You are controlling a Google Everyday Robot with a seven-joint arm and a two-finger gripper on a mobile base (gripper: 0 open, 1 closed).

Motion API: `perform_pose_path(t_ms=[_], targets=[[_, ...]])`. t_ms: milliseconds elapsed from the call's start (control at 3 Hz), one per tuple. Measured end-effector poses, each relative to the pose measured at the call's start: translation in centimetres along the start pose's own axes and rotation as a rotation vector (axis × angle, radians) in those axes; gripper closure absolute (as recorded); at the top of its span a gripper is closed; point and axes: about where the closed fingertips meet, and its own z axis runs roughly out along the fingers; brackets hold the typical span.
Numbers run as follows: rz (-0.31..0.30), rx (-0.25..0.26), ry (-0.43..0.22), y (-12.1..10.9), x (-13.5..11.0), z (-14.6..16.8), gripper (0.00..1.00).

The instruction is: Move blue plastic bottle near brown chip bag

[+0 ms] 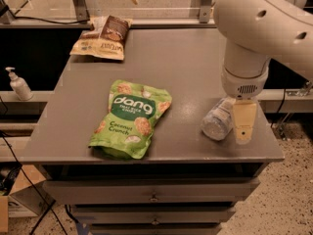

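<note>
The blue plastic bottle (217, 121) lies on its side near the front right of the grey table (186, 67), its round end facing the camera. The brown chip bag (102, 38) lies flat at the far left corner of the table, far from the bottle. My gripper (243, 130) hangs down from the big white arm (259, 28), low over the table and right beside the bottle's right side, near the table's right front corner. It hides part of the bottle.
A green "dang" bag (131, 119) lies flat at the middle front of the table. A white pump dispenser (18, 84) stands on a lower shelf at the left. Drawers sit under the tabletop. A rail with posts runs behind the table.
</note>
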Motion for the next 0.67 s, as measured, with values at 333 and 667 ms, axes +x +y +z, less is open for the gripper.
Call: perform_pose_path(t_ms=[333, 667], targets=[[-0.024, -0.019, -0.009, -0.02, 0.00, 1.39, 0.17], [-0.047, -0.016, -0.034, -0.20, -0.39, 1.67, 0.41]])
